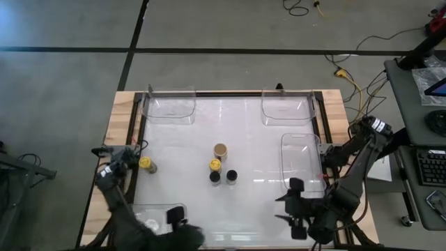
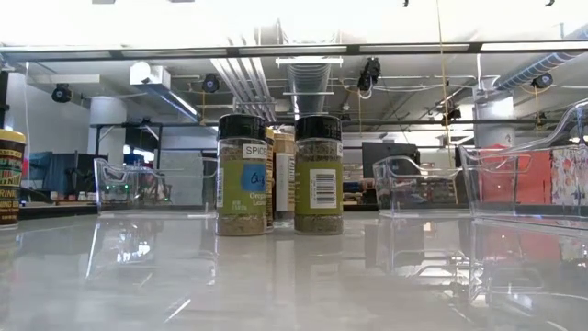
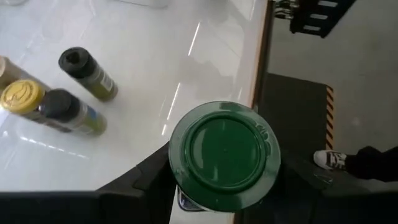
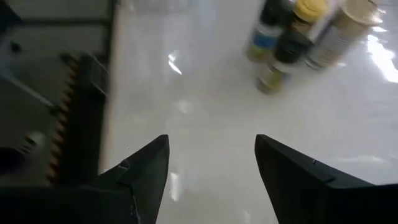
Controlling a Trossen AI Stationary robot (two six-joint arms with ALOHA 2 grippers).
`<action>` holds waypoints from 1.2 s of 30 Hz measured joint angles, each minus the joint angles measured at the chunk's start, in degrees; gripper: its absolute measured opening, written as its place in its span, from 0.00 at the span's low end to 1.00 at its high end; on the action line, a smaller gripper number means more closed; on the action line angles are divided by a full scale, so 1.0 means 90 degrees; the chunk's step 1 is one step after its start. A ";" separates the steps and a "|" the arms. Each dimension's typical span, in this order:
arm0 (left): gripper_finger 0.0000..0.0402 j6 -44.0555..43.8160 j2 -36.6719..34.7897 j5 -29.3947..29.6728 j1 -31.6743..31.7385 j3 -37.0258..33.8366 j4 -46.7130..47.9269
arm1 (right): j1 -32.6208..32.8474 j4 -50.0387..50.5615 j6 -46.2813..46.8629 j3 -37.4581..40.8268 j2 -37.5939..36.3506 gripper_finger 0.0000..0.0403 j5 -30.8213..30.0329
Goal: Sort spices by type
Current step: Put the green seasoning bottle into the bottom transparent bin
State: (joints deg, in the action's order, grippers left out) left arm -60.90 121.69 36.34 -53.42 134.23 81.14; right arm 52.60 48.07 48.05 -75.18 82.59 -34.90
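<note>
The green-lid jar (image 3: 224, 154) is pinched between the fingers of the left end effector (image 3: 221, 186), near the front-left part of the counter (image 1: 251, 132), close to the front-left tray (image 1: 157, 213). In the middle of the counter stand four more jars close together: a tan-lid jar (image 1: 220, 150), a yellow-lid jar (image 1: 214, 165) and two black-lid jars (image 1: 214, 177) (image 1: 231, 176). A second yellow-lid jar (image 1: 145, 164) stands alone near the left edge.

The right end effector (image 4: 211, 180) hangs over the front-right part of the counter, fingers spread and holding nothing.

What could go wrong: the fingers seem to hold the green-lid jar near its top, so it may tilt or slip if the arm moves fast. The middle jars are almost touching, so spread fingers coming for one may knock its neighbour over.

The two far trays (image 1: 169, 106) (image 1: 287, 108) sit at the back corners and the right tray (image 1: 302, 162) lies along the right edge. Between the middle group and the trays there is wide open surface, so both arms have room to move. The lone jar is near the wooden border (image 1: 120, 132), which leaves less room on that side.
</note>
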 joint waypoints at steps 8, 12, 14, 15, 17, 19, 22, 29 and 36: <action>0.46 -0.1132 -0.0121 0.0468 -0.1017 -0.0005 0.1025 | -0.0367 -0.0960 -0.0006 -0.0597 0.1103 0.53 -0.0023; 0.46 -0.1198 -0.0132 0.0494 -0.1366 -0.0048 0.0991 | -0.0467 -0.0952 -0.0017 -0.1392 0.1874 0.54 -0.0019; 0.46 -0.1196 -0.0150 0.0508 -0.1474 -0.0060 0.0981 | -0.0488 -0.0944 -0.0038 -0.1779 0.2197 0.54 -0.0018; 0.46 -0.1196 -0.0165 0.0510 -0.1512 -0.0091 0.0986 | -0.0505 -0.0932 -0.0079 -0.1978 0.2347 0.54 -0.0016; 0.46 -0.1206 -0.0192 0.0524 -0.1566 -0.0182 0.0984 | -0.0516 -0.0896 -0.0088 -0.2332 0.2612 0.54 -0.0013; 0.46 -0.1271 -0.0204 0.0524 -0.1594 -0.0303 0.0986 | -0.0518 -0.0861 -0.0166 -0.2654 0.2835 0.54 -0.0002; 0.46 -0.1291 -0.0213 0.0521 -0.1597 -0.0501 0.0933 | -0.0518 -0.0867 -0.0245 -0.3047 0.3102 0.55 -0.0007; 0.46 -0.1277 -0.0445 0.0478 -0.1710 -0.0991 0.0928 | -0.0518 -0.0820 -0.0236 -0.3522 0.3498 0.55 -0.0023; 0.46 -0.1794 -0.1390 0.0449 -0.1985 -0.2808 0.0221 | -0.0518 -0.0755 -0.0005 -0.3653 0.3636 0.54 -0.0096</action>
State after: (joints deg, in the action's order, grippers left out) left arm -77.05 109.18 40.38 -71.28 108.96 83.13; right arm 47.94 41.28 48.01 -108.06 115.31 -35.76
